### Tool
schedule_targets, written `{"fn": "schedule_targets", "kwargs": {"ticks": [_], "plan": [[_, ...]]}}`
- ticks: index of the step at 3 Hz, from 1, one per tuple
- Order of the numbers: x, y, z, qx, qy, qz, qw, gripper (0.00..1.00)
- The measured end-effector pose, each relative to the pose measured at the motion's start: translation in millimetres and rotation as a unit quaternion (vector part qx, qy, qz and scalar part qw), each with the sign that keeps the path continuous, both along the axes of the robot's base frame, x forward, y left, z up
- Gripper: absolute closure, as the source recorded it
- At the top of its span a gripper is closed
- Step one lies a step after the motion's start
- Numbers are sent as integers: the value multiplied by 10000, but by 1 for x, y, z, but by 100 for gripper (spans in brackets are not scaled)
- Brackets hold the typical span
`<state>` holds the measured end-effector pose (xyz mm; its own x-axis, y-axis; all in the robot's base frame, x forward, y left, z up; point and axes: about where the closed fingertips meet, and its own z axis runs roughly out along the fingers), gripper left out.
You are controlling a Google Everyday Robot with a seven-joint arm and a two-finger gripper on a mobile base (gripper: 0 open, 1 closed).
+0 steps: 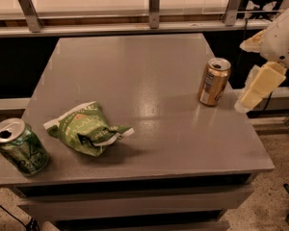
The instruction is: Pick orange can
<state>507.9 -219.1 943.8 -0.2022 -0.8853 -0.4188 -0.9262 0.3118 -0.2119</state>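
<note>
The orange can [214, 81] stands upright near the right edge of the grey table [149, 71]; it is orange-gold with a silver top and a pale label panel. My gripper [254, 88], cream-coloured on a white arm, hangs just off the table's right edge. It is a short gap to the right of the can and does not touch it.
A green can [20, 147] with a silver top stands at the table's front left corner. A crumpled green chip bag [86, 129] lies front left of centre. A metal railing [154, 4] runs behind the table. The floor [279, 177] lies to the right.
</note>
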Motion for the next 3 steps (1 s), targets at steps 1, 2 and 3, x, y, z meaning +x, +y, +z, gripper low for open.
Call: {"fn": "schedule_targets", "kwargs": {"ticks": [1, 2, 3], "plan": [[37, 0, -17, 482, -66, -55, 9988, 0], [64, 7, -31, 791, -101, -64, 9968, 0], [82, 13, -44, 1018, -85, -62, 9947, 16]]}}
